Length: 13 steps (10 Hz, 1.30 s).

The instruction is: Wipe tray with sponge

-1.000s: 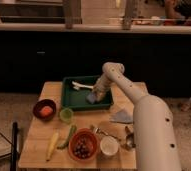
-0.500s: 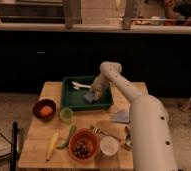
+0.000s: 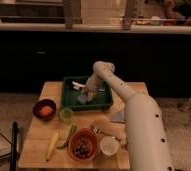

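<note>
The dark green tray (image 3: 69, 101) lies at the back of the wooden table. The grey-blue sponge (image 3: 82, 100) lies inside it, left of its middle. My gripper (image 3: 87, 93) reaches down into the tray from the right and sits right on the sponge. A white utensil (image 3: 77, 85) lies in the tray's back left part.
A red bowl (image 3: 44, 109) with something orange stands left of the tray. A small green cup (image 3: 66, 115) stands at the tray's front left corner. A grey cloth (image 3: 118, 117), a bowl of dark fruit (image 3: 82, 145), a white cup (image 3: 109, 145), a yellow and a green vegetable lie nearer the front.
My gripper and the sponge have shifted leftward inside the tray. Nothing else moved.
</note>
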Motion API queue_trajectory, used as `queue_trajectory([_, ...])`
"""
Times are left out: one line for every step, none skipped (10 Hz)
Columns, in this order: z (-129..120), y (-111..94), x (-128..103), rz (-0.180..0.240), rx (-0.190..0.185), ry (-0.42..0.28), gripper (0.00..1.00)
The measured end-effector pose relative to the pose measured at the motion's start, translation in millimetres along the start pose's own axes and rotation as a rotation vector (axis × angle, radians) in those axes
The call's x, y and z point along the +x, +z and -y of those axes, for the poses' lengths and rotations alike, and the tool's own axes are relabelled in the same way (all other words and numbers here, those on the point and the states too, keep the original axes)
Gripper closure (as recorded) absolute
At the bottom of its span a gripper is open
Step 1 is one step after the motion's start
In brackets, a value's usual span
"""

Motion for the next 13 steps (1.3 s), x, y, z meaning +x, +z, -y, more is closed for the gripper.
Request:
queue_trajectory([-7.4, -3.0, -0.1, 0.003, -0.009, -0.004, 1.0])
queue_trajectory([-14.2, -5.9, 3.1, 0.002, -0.019, 0.0, 1.0])
queue_trajectory([-23.8, -10.8, 12.2, -0.006, -0.03, 0.013, 1.0])
queue_trajectory([-30.8, -14.4, 19.5, -0.014, -0.036, 0.026, 1.0])
queue_trajectory([-36.8, -18.8, 27.1, -0.025, -0.037, 0.046, 1.0])
queue_trajectory([-42.5, -23.2, 35.5, -0.04, -0.039, 0.069, 1.0])
queue_trajectory([-43.1, -25.2, 40.9, -0.052, -0.035, 0.085, 1.0])
queue_trajectory([-40.4, -27.6, 45.1, -0.062, -0.026, 0.096, 1.0])
queue_trajectory([-38.3, -28.9, 47.6, -0.068, -0.018, 0.102, 1.0])
queue_trajectory([-33.6, -31.2, 50.1, -0.073, -0.003, 0.108, 1.0])
queue_trajectory([-28.4, -33.6, 50.7, -0.074, 0.014, 0.11, 1.0])
queue_trajectory([-23.5, -35.8, 49.7, -0.073, 0.029, 0.109, 1.0])
queue_trajectory([-15.8, -39.7, 44.8, -0.067, 0.049, 0.104, 1.0])
